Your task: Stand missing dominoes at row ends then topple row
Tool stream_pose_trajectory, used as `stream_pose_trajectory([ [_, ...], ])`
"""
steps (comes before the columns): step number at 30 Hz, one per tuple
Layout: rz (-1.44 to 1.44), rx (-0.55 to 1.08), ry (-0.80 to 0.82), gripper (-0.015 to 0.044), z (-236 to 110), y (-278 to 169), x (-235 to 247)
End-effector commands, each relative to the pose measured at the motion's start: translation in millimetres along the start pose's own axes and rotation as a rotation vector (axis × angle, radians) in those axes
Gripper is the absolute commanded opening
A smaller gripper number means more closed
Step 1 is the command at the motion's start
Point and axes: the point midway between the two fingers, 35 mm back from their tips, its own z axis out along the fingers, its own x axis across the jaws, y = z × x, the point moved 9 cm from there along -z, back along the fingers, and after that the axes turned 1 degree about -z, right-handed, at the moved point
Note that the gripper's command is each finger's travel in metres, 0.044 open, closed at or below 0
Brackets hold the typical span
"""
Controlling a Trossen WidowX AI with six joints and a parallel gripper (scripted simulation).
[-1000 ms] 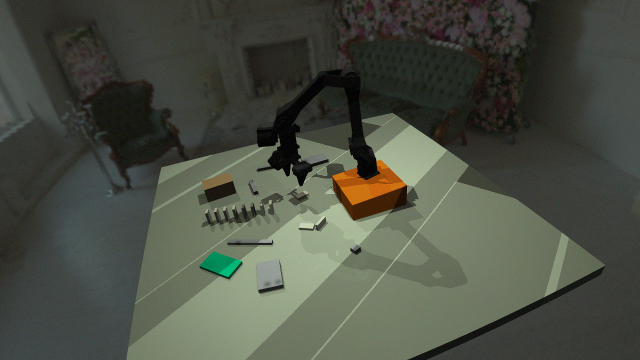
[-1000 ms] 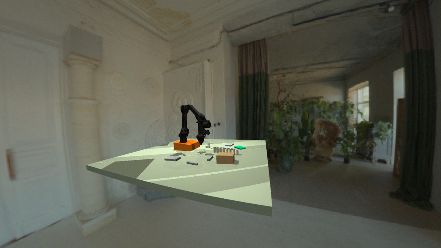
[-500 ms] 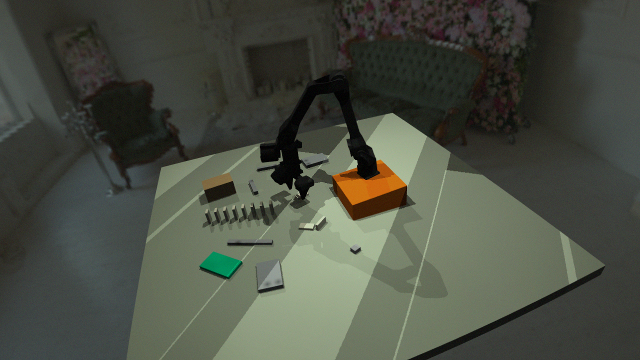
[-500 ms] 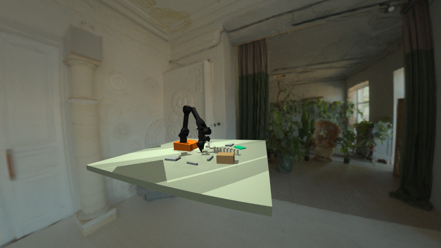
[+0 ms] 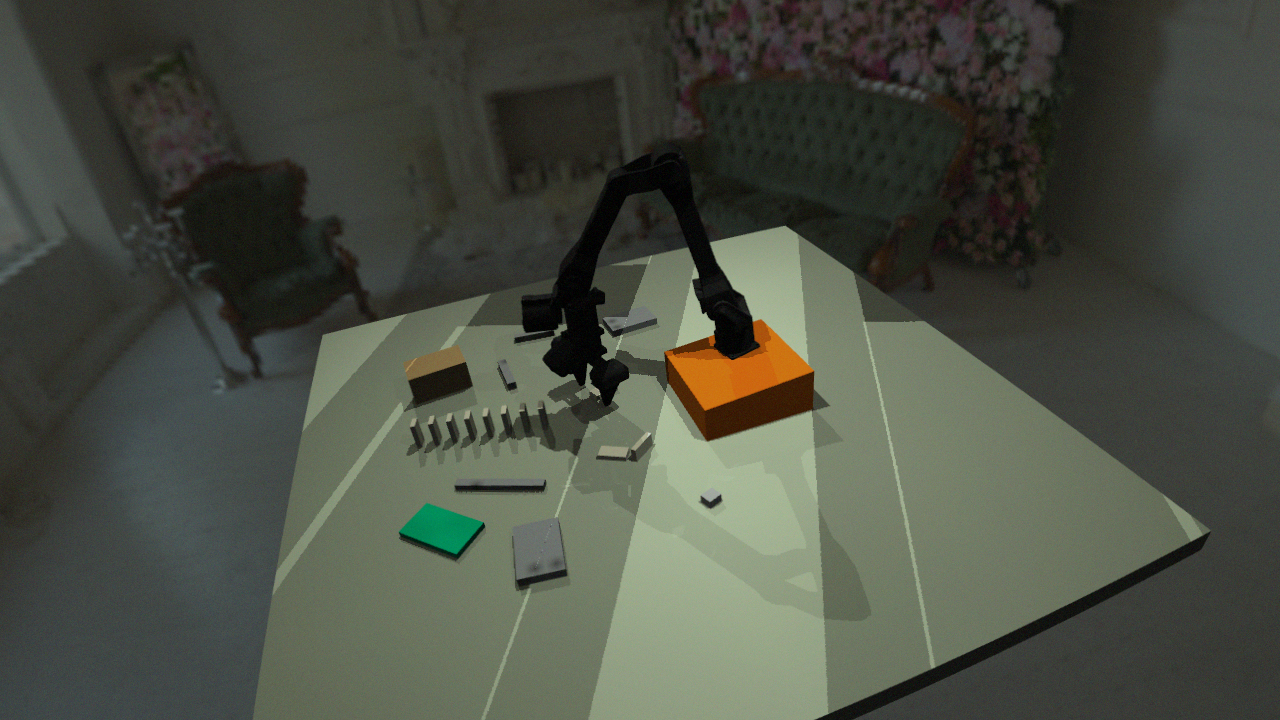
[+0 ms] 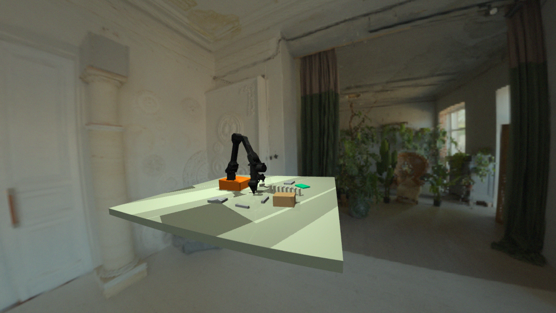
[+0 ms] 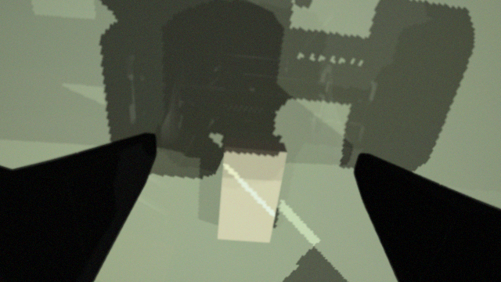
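1. Beneath the spread, empty gripper (image 7: 254, 157) we found one loose domino (image 7: 250, 196) lying flat, near the row (image 5: 478, 423).
2. We judged an off-centre closing could skid it into the end piece.

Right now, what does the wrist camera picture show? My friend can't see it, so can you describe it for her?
A pale domino lies flat on the table, centred between the two black fingers of the open claw, which isn't touching it. Dark, blocky shadows of the arm cover the table beyond it.
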Motion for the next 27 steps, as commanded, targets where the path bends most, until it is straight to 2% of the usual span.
stream_pose_trajectory([
  [1,0.005,0.006,0.009,0.0387,3,-1,1],
  [12,0.005,0.006,0.009,0.0107,3,-1,1],
  [22,0.005,0.006,0.009,0.0107,2,-1,1],
  [27,0.005,0.006,0.009,0.0107,-51,-1,1],
])
